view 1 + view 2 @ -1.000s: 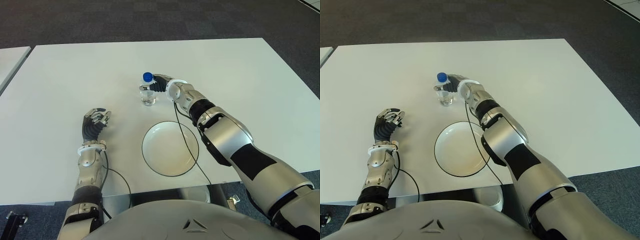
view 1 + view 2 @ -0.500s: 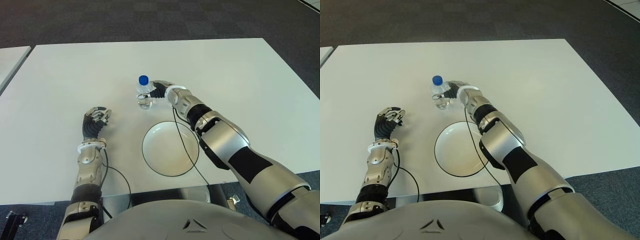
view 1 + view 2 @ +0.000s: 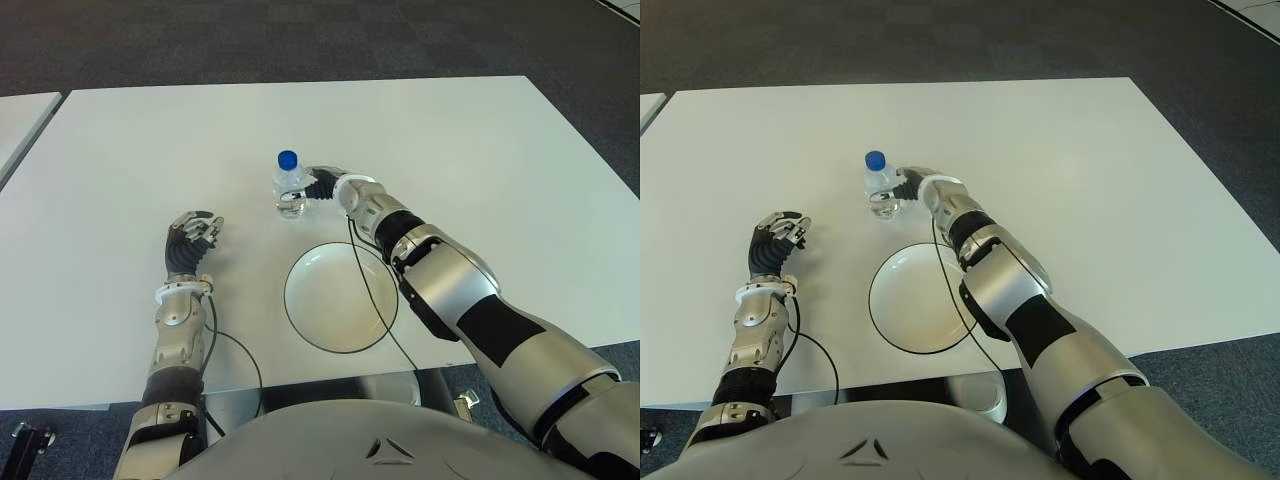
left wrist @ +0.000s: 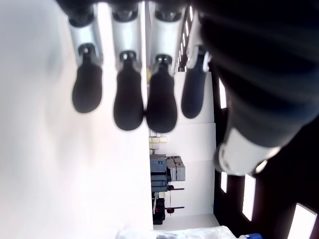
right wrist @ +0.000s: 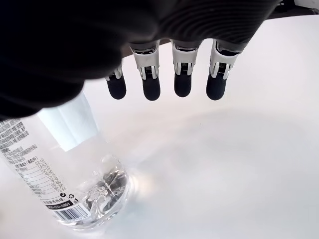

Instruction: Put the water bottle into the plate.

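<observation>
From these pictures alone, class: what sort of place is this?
Probably an office or lab test room: a plain white table on dark carpet, bare except for a water bottle and a plate.

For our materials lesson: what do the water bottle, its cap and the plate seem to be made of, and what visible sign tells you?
Water bottle: clear, thin plastic, probably; the table shows through it, and it bears a printed label.
Cap: opaque blue plastic, it seems, with a matte look.
Plate: likely glazed ceramic, possibly melamine; smooth off-white with a thin dark rim.
</observation>
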`<control>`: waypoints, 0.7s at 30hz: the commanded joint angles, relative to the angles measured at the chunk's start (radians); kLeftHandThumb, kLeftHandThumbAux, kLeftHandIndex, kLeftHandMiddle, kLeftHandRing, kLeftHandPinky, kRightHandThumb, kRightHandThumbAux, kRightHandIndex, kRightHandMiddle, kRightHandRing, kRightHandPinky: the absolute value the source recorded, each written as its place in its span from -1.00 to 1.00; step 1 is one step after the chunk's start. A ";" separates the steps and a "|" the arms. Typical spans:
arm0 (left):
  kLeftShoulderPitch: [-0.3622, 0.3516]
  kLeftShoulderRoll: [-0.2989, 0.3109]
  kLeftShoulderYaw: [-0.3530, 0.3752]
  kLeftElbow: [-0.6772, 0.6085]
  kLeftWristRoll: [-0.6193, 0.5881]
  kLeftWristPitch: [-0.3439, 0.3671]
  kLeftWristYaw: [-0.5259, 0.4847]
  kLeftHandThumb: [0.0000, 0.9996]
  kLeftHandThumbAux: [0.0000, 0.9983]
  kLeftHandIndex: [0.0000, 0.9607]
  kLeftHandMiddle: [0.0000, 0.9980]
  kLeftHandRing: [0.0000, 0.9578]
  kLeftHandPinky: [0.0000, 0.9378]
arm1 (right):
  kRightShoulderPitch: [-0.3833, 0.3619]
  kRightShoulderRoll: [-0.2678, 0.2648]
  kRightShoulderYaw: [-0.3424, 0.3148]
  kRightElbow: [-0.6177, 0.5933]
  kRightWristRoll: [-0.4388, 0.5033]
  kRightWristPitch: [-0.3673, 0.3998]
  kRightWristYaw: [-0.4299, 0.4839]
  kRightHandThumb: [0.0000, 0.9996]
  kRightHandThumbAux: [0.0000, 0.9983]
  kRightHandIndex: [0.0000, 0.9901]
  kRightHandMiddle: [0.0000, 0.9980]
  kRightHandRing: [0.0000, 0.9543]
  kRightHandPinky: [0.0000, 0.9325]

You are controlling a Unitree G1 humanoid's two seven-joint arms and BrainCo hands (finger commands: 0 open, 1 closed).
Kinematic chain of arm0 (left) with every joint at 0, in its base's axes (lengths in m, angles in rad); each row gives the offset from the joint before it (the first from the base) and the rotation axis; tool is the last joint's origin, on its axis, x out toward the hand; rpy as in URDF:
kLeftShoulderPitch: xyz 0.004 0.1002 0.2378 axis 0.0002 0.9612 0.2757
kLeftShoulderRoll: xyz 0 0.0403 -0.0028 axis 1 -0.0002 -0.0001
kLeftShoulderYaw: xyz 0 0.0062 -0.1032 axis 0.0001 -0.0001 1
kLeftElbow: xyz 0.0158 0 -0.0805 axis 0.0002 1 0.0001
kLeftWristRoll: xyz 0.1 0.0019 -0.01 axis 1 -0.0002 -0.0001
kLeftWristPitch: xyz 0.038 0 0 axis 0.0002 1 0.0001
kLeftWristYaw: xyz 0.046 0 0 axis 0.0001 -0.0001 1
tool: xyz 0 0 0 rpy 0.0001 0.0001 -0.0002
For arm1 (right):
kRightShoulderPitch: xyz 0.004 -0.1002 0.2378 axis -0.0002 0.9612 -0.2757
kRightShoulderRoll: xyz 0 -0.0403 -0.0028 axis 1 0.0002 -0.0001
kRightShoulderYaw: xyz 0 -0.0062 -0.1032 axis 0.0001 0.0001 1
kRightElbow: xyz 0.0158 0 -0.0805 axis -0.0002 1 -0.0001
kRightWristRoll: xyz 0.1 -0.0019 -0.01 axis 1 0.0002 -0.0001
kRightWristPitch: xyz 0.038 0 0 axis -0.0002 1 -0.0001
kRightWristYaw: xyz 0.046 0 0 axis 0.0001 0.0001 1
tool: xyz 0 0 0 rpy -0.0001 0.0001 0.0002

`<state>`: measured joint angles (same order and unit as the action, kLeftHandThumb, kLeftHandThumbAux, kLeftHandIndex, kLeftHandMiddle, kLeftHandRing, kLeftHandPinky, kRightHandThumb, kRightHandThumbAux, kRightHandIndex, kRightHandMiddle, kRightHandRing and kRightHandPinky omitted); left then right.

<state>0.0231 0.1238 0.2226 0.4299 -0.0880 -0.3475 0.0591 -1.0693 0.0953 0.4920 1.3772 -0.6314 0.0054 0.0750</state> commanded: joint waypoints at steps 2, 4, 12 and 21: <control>0.002 0.001 0.003 -0.011 -0.002 0.007 -0.007 0.42 0.42 -0.09 0.43 0.44 0.42 | 0.039 0.051 -0.045 0.006 0.046 0.022 0.003 0.00 -0.42 -1.00 -1.00 -1.00 -0.80; 0.002 0.000 0.005 -0.014 -0.003 0.010 -0.006 0.42 0.42 -0.09 0.43 0.44 0.42 | 0.045 0.053 -0.073 0.004 0.072 0.021 -0.008 0.00 -0.29 -1.00 -0.98 -0.97 -0.69; 0.002 -0.001 0.005 -0.017 -0.009 0.013 -0.011 0.42 0.42 -0.09 0.42 0.43 0.41 | 0.055 0.062 -0.157 0.000 0.150 0.011 -0.056 0.09 -0.01 -0.64 -0.69 -0.71 -0.51; -0.007 0.004 0.008 0.005 -0.008 0.006 -0.012 0.42 0.42 -0.09 0.41 0.43 0.40 | 0.072 0.064 -0.217 -0.001 0.196 -0.017 -0.083 0.29 0.25 -0.19 -0.52 -0.60 -0.47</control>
<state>0.0196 0.1242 0.2254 0.4202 -0.0965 -0.3469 0.0541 -1.0542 0.0947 0.2929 1.3751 -0.4579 0.0004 -0.0004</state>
